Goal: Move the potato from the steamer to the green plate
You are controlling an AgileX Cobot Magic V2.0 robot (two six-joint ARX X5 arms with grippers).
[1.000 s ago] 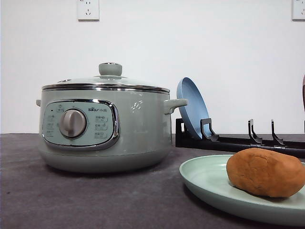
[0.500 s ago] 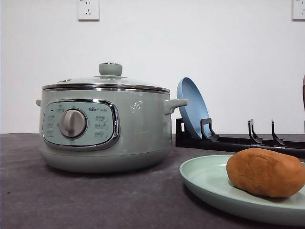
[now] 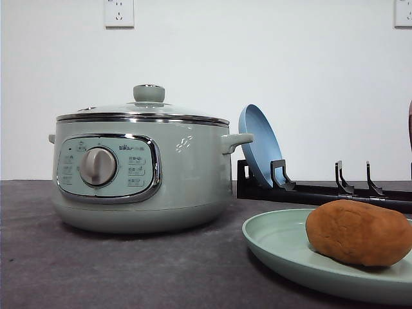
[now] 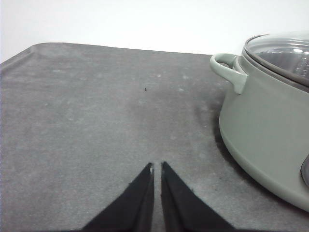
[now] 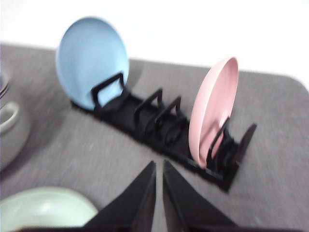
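The potato (image 3: 358,232) is sitting on the green plate (image 3: 277,241); both end effectors (image 4: 157,166) (image 5: 159,165) are hanging closed and empty, so nothing seems left to move.

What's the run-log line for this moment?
potato: on green plate | steamer: lid on | left gripper: shut, empty | right gripper: shut, empty

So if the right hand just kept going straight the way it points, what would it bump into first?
Probably the black slotted plate rack, roughly at the empty slots between the round blue plate and the round pink plate, though depth is hard to judge.
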